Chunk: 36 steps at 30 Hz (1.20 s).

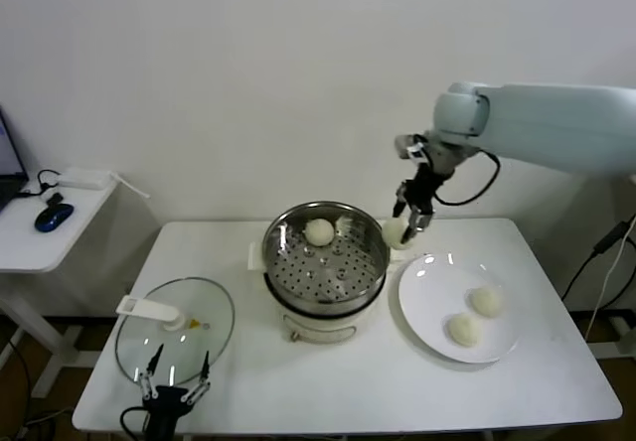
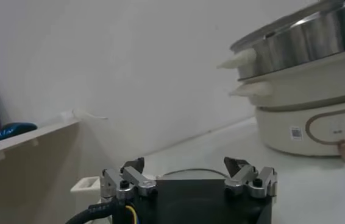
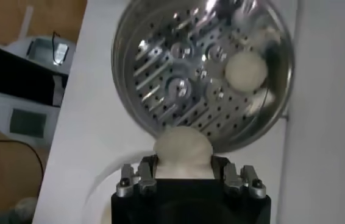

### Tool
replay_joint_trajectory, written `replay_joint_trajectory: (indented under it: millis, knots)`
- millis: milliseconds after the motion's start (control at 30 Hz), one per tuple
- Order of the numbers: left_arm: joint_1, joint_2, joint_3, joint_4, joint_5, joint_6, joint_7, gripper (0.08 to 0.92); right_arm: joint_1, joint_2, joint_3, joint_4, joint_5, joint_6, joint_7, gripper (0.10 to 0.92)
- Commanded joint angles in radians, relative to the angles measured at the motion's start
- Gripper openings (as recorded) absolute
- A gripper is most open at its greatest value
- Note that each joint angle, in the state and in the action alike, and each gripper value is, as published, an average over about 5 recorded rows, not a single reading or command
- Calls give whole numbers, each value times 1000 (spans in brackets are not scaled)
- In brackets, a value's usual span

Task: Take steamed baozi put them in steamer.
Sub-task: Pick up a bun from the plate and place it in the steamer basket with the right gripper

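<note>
Head view: the round shiny stainless-steel steamer [image 1: 325, 257] with its perforated tray stands at the middle of the white counter [image 1: 348, 391], on a white electric base. One smooth off-white dough bun [image 1: 319, 231] lies inside it, at about twelve o'clock on the tray, close to the far wall. The rest of the tray shows bare holes. At three o'clock from the steamer sits a flat round white plate [image 1: 437, 302] carrying two more off-white buns [image 1: 486, 301], side by side toward its near right part. The right gripper [image 1: 407, 224] hangs just outside the steamer's rim at about two o'clock, above the gap between pot and plate, its fingers clamped on a fourth bun [image 1: 396, 231]. At eight o'clock from the steamer a round glass lid [image 1: 189, 337] with a white handle lies flat on the counter. The left gripper [image 1: 174, 386] rests low at the counter's near edge beside that lid, fingers apart and holding nothing.
</note>
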Motion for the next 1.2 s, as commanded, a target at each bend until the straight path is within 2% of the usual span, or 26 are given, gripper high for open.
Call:
replay_joint_trajectory:
  millis: [33, 567, 1200]
  knots:
    - [5, 4, 2, -6, -2, -3, 0, 823, 30, 168, 82, -45, 111, -29, -22, 602]
    - [20, 12, -2, 3, 1, -13, -4, 823, -350, 350, 254, -352, -37, -52, 22, 602]
    - [4, -1, -4, 35, 16, -19, -4, 823, -468, 372, 268, -421, -115, -36, 26, 602]
